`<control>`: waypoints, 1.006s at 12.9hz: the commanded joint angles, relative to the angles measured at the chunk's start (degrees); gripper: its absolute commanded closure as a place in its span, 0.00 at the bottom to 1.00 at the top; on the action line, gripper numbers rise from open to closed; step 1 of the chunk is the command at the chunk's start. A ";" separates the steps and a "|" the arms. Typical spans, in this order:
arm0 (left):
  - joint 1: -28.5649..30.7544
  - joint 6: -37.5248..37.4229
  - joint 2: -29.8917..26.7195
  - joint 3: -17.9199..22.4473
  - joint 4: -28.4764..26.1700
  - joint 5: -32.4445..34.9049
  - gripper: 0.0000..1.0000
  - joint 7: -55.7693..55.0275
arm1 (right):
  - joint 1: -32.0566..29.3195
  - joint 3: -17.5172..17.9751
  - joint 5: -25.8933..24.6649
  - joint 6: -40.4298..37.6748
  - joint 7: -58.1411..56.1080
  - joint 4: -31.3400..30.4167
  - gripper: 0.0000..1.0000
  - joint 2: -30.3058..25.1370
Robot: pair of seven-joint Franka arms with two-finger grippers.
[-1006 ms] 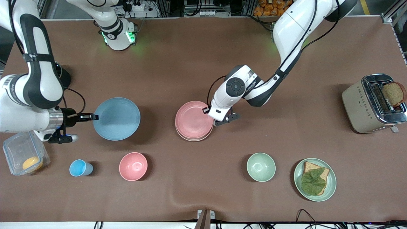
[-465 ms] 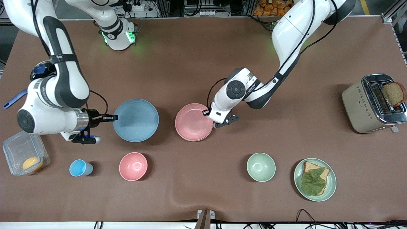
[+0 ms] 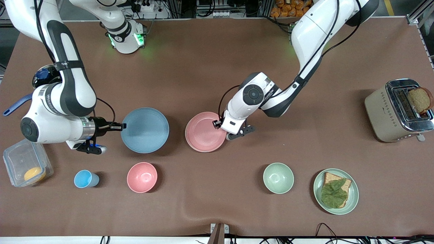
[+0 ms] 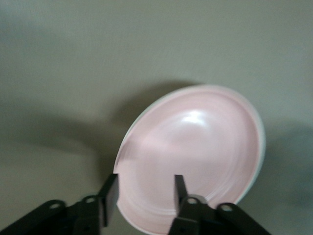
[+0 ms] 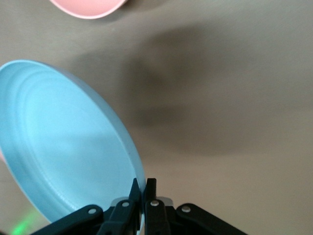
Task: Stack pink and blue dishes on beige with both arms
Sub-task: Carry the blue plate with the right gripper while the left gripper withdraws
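At table centre: left pincer (image 4: 145, 193) parted astride pink plate (image 4: 195, 152) rim; right pincer (image 3: 117, 126) clamps blue plate (image 3: 145, 130).

Brown table (image 3: 217, 61) bears bowls, cup, toaster, plates.

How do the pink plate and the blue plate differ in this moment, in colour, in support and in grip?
The pink plate is pale pink; the blue plate is light blue. The pink plate lies on the beige plate, whose rim peeks out beneath it; the blue plate is carried above the table. The left gripper has its jaws apart at the pink plate's rim; the right gripper is shut on the blue plate's rim. Both are round, shallow and alike in size.
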 commanded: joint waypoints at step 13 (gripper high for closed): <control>23.68 -32.87 -26.19 0.79 0.01 2.62 0.00 47.39 | 22.25 0.09 14.62 22.00 19.61 -7.45 1.00 1.06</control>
